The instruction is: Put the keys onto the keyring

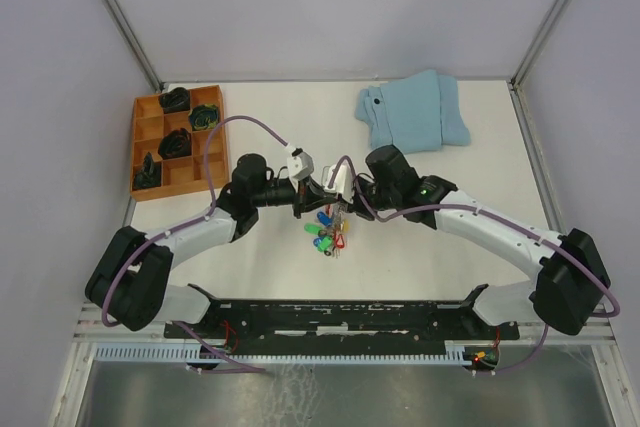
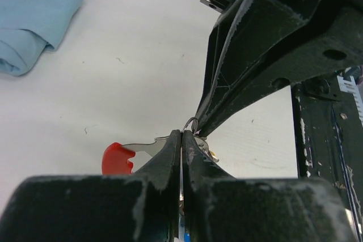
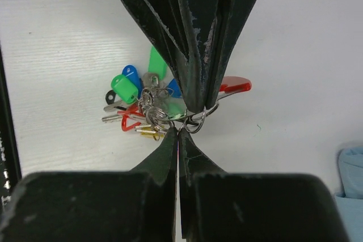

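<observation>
The keys are bunched above the middle of the bench, with blue, green, yellow and red heads strung on small wire rings. The keyring (red tab, grey metal) hangs with the bunch.

The left claw and the right claw are both pressed together with no gap, tip to tip over one wire ring at the edge of the bunch. Each claw partly blocks the other's wrist camera, but I can see the ring held at the closed tips.

A folded light-blue cloth lies towards the far right corner. An orange divided tray sits at the far left corner, with dark lumps in several compartments. Both are well apart from the keys.
</observation>
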Controlling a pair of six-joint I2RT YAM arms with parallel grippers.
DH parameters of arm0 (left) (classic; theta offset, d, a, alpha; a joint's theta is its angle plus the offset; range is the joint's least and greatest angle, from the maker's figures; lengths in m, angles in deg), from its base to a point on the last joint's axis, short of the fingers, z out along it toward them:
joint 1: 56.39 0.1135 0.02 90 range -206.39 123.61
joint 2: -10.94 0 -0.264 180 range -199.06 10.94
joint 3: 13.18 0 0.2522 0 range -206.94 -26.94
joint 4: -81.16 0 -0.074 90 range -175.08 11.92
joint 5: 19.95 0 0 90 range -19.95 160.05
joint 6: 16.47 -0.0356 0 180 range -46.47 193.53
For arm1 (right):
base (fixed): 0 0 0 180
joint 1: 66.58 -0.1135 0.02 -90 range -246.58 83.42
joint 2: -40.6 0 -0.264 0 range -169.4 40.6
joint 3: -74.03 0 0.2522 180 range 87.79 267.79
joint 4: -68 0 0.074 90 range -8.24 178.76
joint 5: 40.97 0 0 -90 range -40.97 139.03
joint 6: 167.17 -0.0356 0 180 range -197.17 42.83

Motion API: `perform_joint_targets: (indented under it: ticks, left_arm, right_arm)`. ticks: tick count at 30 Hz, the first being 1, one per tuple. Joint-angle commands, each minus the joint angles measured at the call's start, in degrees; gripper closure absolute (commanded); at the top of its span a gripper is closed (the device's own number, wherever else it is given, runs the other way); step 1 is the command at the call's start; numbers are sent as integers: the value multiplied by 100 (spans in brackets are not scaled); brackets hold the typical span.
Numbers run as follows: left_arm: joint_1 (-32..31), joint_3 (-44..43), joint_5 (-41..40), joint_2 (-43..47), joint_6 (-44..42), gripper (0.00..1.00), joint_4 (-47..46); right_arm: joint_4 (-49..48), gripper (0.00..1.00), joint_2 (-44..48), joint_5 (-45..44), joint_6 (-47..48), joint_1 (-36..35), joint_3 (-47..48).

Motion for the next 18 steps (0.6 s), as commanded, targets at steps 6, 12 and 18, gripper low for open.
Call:
perform_joint_targets:
  ticks: [6,12,18]
  left_arm:
    - [-16,165,-1211,-87,1458,97,-1679]
    - [-8,294,-1880,-184,1962,97,-2015]
    - [-4,128,-2215,-299,1889,97,-1609]
  right_arm:
    - [-1816,99,-171,-201,-434,-14,-280]
    - [-2164,99,-367,-463,-549,4,-322]
    - [-2229,66,-67,-1107,-890,28,-496]
